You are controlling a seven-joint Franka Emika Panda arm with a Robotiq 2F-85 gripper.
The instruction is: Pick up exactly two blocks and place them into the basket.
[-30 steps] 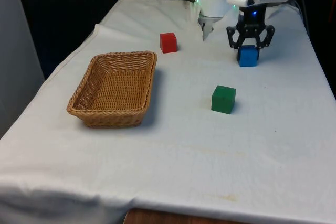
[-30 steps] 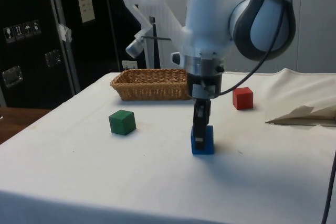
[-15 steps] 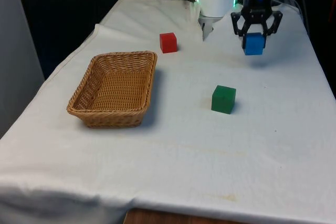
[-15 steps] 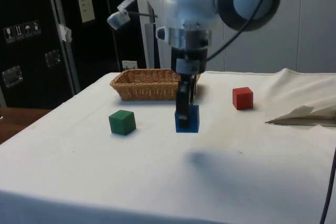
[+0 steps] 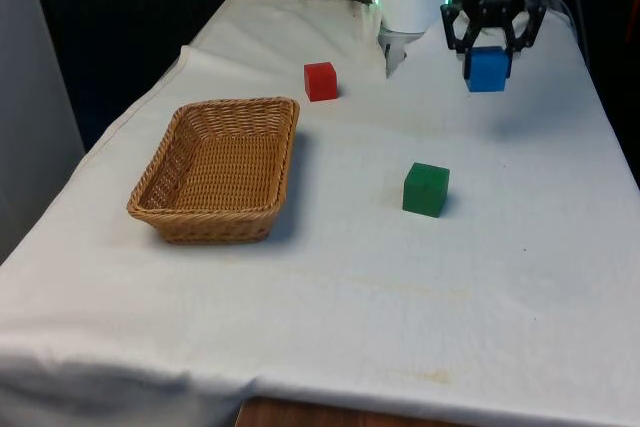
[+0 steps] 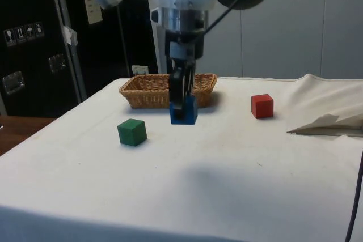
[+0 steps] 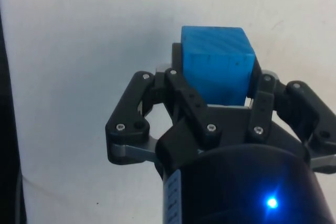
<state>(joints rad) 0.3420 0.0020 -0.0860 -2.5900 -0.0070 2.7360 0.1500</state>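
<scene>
A brown woven wicker basket (image 5: 220, 167) is seen on the white cloth (image 5: 330, 277), far off toward the front view's left of the jaws and nearer the camera. Nothing is seen inside it. A small red cube block (image 5: 320, 81) is set on the cloth between the basket and the jaws, well apart from both. A small green cube block (image 5: 426, 189) is placed on the cloth nearer the camera than the jaws and a little toward the front view's left of them.

The black two-finger gripper (image 5: 487, 59) is held up in the air above the cloth. A small blue cube block (image 5: 487, 70) is squeezed between its jaws, which are closed against two of its sides. In the side view the gripper (image 6: 182, 106) is seen pointing down, and the blue block (image 6: 183, 111) is lifted clear of the cloth, with a soft shadow under it. In the wrist view the blue block (image 7: 216, 65) is seen tight between the two fingers (image 7: 189, 103).
</scene>
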